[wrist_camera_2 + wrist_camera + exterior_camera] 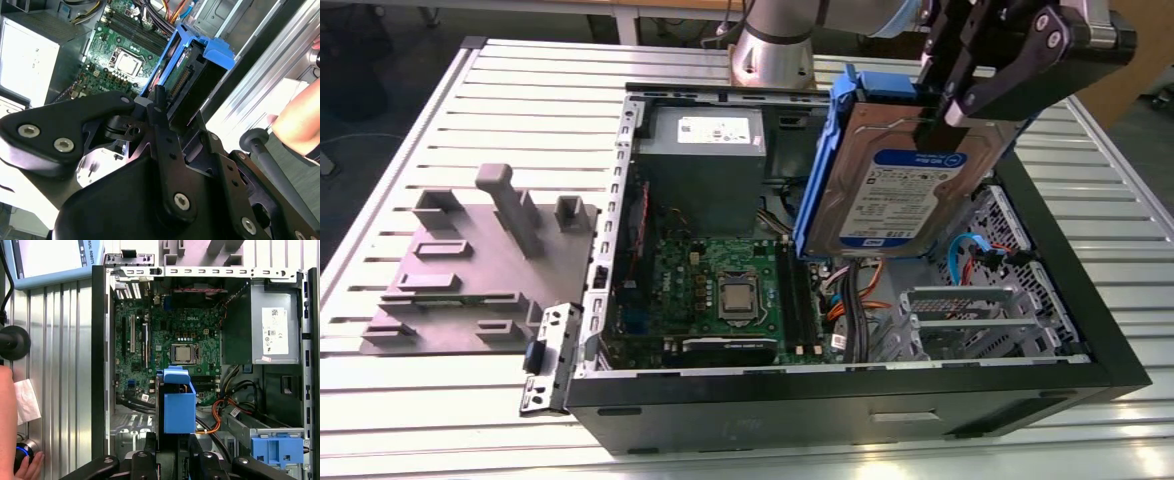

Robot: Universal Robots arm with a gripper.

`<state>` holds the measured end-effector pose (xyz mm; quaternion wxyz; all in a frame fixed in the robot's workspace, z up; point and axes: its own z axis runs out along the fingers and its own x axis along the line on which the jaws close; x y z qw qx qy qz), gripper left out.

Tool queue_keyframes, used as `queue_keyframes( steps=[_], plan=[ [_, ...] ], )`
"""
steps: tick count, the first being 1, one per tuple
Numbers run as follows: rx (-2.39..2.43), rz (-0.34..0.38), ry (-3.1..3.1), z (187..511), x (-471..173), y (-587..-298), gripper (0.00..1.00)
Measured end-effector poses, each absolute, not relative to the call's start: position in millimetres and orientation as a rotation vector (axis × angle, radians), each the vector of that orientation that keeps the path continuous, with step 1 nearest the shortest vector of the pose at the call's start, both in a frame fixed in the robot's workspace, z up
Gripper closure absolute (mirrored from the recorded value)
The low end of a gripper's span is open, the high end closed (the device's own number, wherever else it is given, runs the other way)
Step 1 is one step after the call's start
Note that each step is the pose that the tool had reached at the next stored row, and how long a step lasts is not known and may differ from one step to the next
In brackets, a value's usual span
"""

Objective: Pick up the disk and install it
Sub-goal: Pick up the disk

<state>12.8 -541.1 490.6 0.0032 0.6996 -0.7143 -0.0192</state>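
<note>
The disk (897,190), silver-grey with a white-and-blue label and blue side rails, hangs upright on edge above the open computer case (854,395). My gripper (945,112) is shut on its upper edge. The drive sits over the case's side towards the exterior view's right, above the cables and the drive bay. In the second wrist view the black fingers (159,102) clamp the disk (200,55) with the motherboard behind it. In the first wrist view the disk's blue rail (179,405) points down into the case.
Inside the case lie the motherboard (720,290), a grey power-supply box (704,150) and a bare blue bracket (277,450). A grey fixture block (467,270) stands on the slatted table at the exterior view's left. A person's hand (10,430) rests beside the case.
</note>
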Motion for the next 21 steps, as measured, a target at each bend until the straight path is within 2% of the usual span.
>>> queue_keyframes(
  steps=[21],
  plan=[
    [2.193, -0.06, -2.24, 491, 30, -541, 0.65]
  ],
)
